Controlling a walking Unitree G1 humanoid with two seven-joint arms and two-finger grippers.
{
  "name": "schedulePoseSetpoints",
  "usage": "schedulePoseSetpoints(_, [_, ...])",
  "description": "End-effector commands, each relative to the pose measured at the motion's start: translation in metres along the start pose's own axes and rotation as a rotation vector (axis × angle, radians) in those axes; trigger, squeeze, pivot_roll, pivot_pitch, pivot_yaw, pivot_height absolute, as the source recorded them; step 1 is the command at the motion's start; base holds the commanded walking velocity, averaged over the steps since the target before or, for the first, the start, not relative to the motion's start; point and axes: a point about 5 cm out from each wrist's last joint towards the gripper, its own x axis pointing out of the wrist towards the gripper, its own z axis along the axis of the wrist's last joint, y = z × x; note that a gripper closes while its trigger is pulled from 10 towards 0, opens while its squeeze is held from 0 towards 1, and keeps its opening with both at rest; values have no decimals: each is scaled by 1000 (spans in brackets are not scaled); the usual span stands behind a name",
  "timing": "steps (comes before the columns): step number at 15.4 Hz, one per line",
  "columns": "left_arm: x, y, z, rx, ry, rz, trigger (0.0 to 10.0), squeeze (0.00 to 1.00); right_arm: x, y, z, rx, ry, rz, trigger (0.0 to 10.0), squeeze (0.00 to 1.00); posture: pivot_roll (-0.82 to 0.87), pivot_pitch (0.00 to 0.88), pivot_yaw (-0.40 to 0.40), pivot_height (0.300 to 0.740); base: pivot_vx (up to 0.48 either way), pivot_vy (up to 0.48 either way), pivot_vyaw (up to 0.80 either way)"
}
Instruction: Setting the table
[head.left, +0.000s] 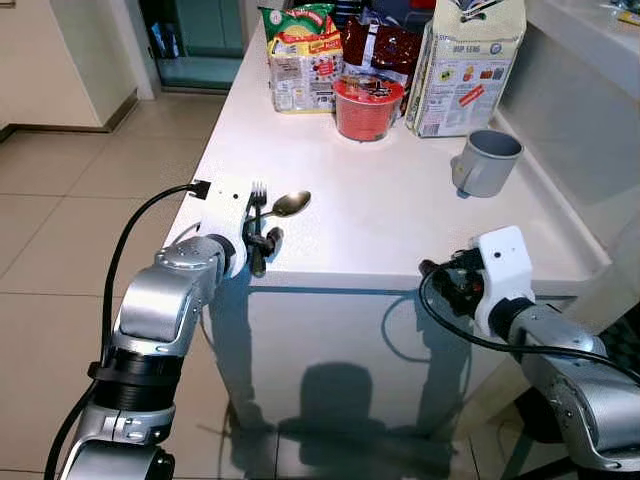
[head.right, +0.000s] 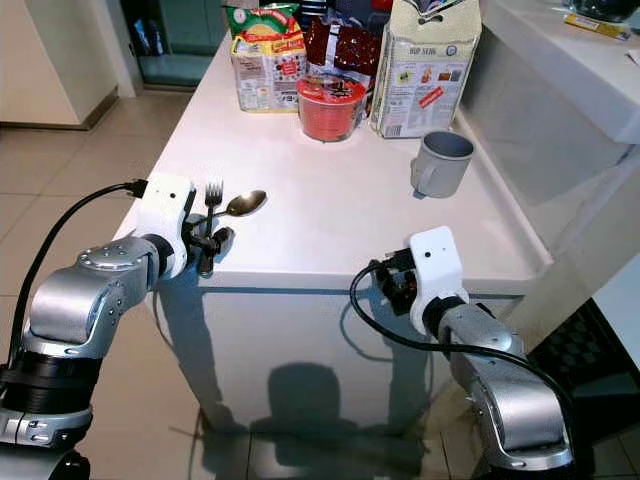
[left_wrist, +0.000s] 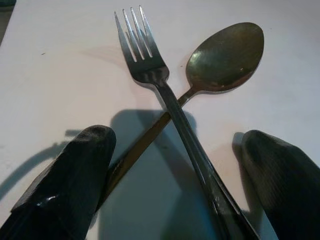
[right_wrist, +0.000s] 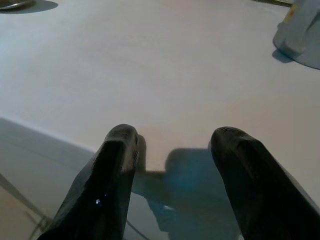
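Left tool (head.left: 258, 243) sat at the tabletop's (head.left: 400, 215) near-left corner, fingers (left_wrist: 70, 180) spread wide — not gripping anything. Fork (left_wrist: 165, 95) and spoon (left_wrist: 220, 62) lay crossed on the tabletop between those fingers, fork handle over spoon handle, heads pointing toward the far edge; spoon bowl angled toward the right edge. Handle ends ran back under the tool, so I couldn't tell whether they touched the fingers.

Right tool (right_wrist: 172, 150) hung just off the near edge, toward the right corner, fingers apart and empty.

Grey mug (head.left: 486, 162) stood upright near the right edge. Along the far edge — red bowl (head.left: 368, 106), snack packets (head.left: 300, 55), a dark red packet (head.left: 382, 45) and a tall paper bag (head.left: 465, 65), clustered close together.
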Motion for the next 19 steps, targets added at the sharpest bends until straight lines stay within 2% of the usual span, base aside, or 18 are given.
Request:
schedulePoseSetpoints(1, [0, -1, 5, 7, -19, 6, 10000, 0, -4, -4, 0, -11, 8, -13, 10000, 0, -85, 0, -16, 740, 0, 0, 0])
schedulePoseSetpoints(4, [-9, -4, 19, 37, -103, -15, 10000, 0, -5, -5, -1, -14, 12, -17, 10000, 0, -91, 0, -14, 740, 0, 0, 0])
schedulePoseSetpoints(8, [-15, -3, 18, 50, -100, -37, 10000, 0, -6, -4, -2, -22, 18, -15, 10000, 0, -89, 0, -16, 740, 0, 0, 0])
schedulePoseSetpoints(14, [-23, -11, 1, 74, -6, -128, 10000, 0, -7, -3, -3, -38, 29, 0, 10000, 0, -88, 0, -20, 740, 0, 0, 0])
schedulePoseSetpoints(19, [-17, -8, -2, 78, 19, -74, 10000, 0, -6, 1, -4, -40, 31, 15, 10000, 0, -95, 0, -17, 740, 0, 0, 0])
